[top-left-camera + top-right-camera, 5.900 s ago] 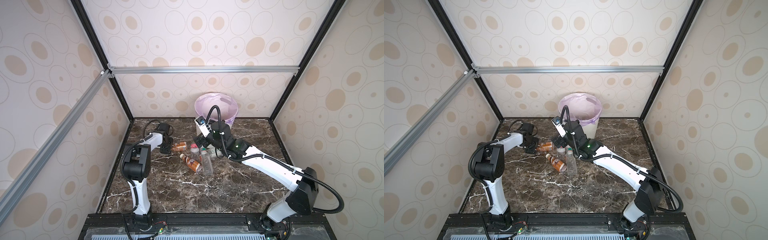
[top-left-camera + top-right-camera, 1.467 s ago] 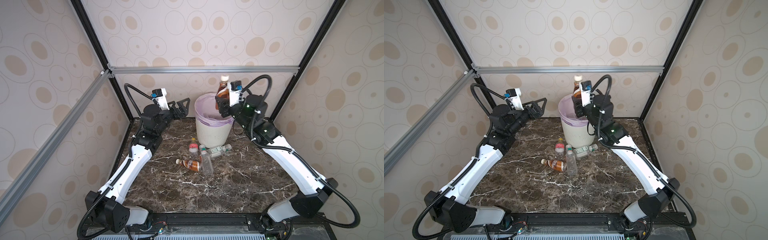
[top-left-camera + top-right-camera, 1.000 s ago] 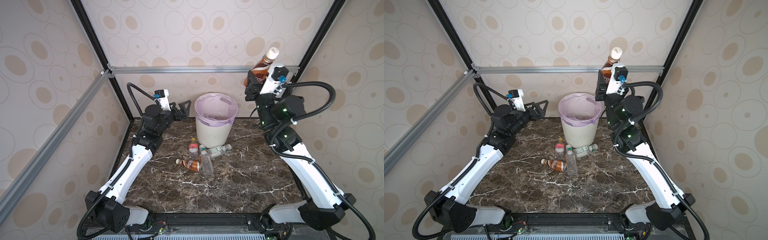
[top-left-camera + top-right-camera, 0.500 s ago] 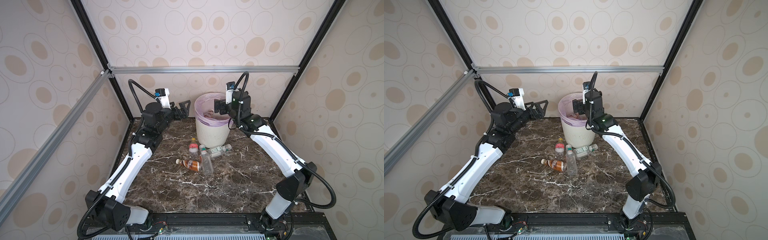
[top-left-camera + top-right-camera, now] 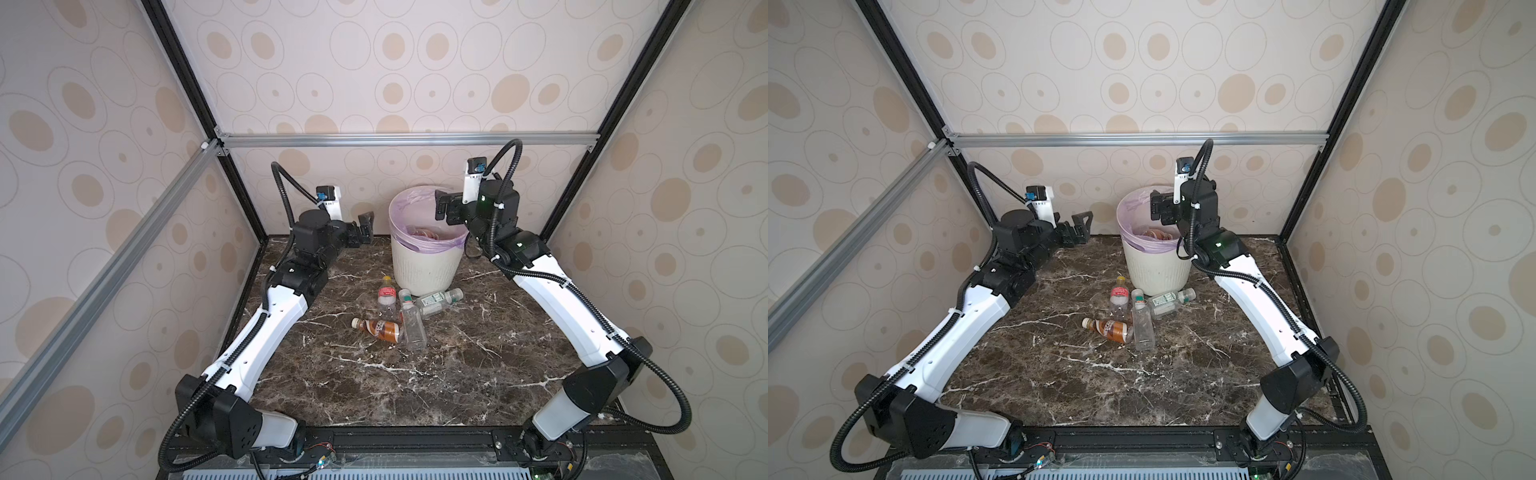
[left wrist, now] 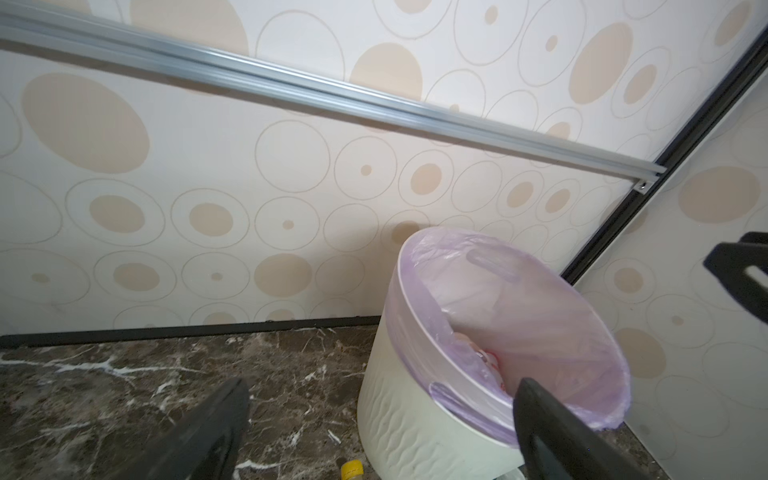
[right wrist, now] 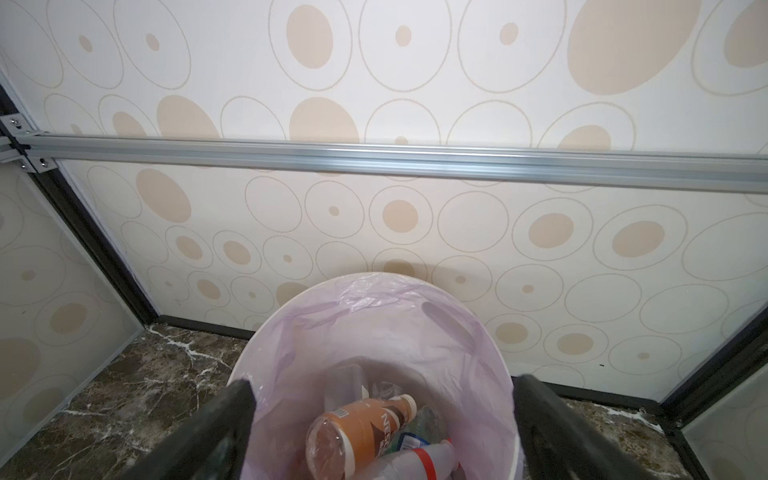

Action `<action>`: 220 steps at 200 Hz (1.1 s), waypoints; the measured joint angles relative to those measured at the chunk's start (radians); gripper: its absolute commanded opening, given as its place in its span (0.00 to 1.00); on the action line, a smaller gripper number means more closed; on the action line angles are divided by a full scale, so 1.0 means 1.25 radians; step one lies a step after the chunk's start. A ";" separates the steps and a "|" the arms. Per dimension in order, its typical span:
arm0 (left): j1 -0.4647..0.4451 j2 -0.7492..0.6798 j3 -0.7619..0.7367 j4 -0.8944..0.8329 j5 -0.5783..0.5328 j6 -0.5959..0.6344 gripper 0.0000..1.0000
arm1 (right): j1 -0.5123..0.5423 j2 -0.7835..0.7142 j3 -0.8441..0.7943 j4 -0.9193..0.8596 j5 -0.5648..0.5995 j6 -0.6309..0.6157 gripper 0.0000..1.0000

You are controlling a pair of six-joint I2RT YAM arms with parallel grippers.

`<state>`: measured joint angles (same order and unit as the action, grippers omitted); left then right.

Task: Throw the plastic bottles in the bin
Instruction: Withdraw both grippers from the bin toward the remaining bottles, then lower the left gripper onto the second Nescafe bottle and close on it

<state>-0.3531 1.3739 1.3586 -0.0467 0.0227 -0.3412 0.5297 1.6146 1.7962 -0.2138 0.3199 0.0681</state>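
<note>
Bin (image 7: pixel 374 328) | orange bottle (image 7: pixel 361 428) inside, plain only from right wrist | right gripper (image 7: pixel 383 384) spread | left gripper (image 6: pixel 381 388) spread

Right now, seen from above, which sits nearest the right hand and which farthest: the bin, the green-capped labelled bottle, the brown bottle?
1. Bin, right beneath the right hand.
2. Green-capped labelled bottle, lying at the bin's foot.
3. Brown bottle, lying farther forward, leftward.
</note>
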 measured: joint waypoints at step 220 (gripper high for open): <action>0.004 -0.099 -0.422 -0.239 0.126 -0.576 0.99 | 0.177 -0.204 -0.492 0.006 -0.088 -0.027 1.00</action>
<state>-0.3485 1.2495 0.8314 -0.3454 0.1802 -1.0615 0.7513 1.3594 1.1812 -0.2066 0.2096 0.0349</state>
